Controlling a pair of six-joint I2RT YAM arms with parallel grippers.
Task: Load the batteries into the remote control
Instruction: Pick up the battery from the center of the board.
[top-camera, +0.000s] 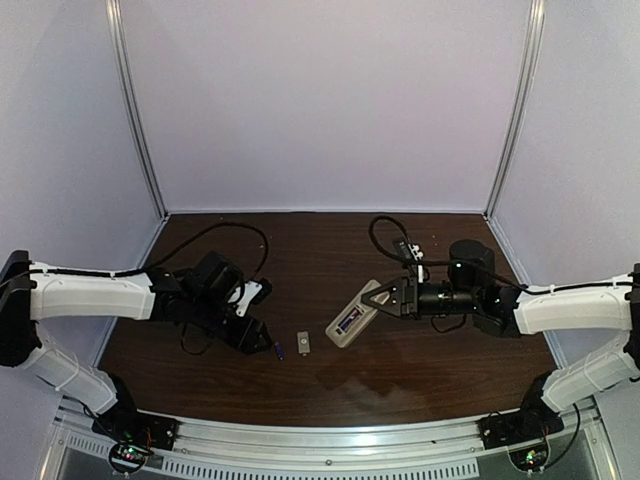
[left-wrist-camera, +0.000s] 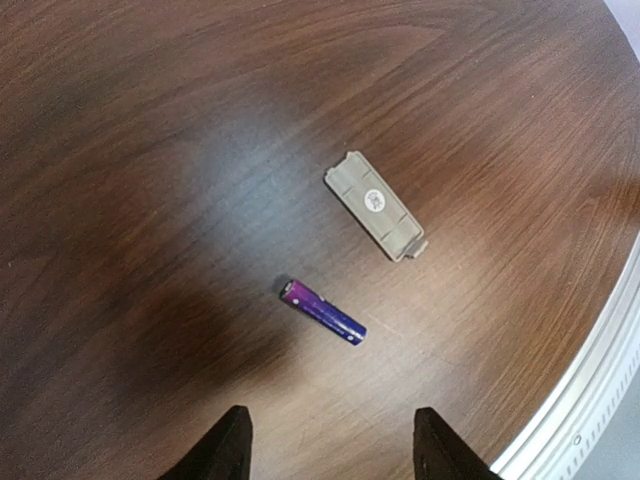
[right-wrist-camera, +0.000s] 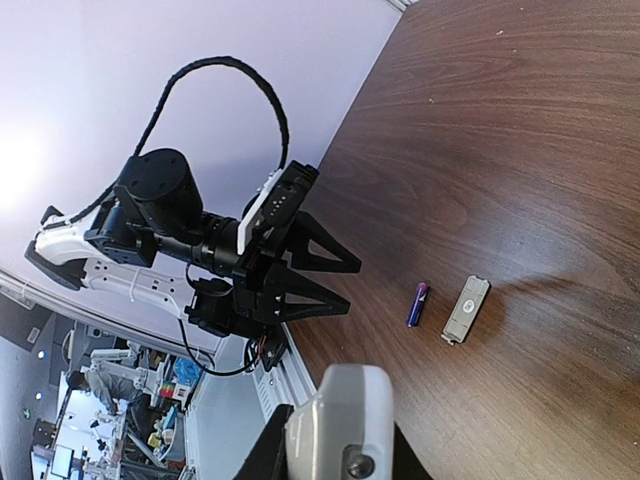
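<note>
On table (top-camera: 300, 250) nr front edge: one battery (left-wrist-camera: 322, 312) lies loose, cover piece (left-wrist-camera: 377, 205) near it, not touching. L gripper (left-wrist-camera: 332, 452) jaws spread, just short of battery, no contact. Further back, R gripper (top-camera: 373, 303) jaws pinch remote control (top-camera: 350, 322) at one end; purple strip visible in its recess.

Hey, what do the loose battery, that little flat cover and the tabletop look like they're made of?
Battery: likely metal under a glossy purple-blue wrap; it shows a highlight along its length. Cover: probably matte beige-grey plastic, with moulded tabs and a round sticker. Tabletop: dark wood grain with pale glare, so semi-gloss; veneer or laminate, can't tell.
</note>
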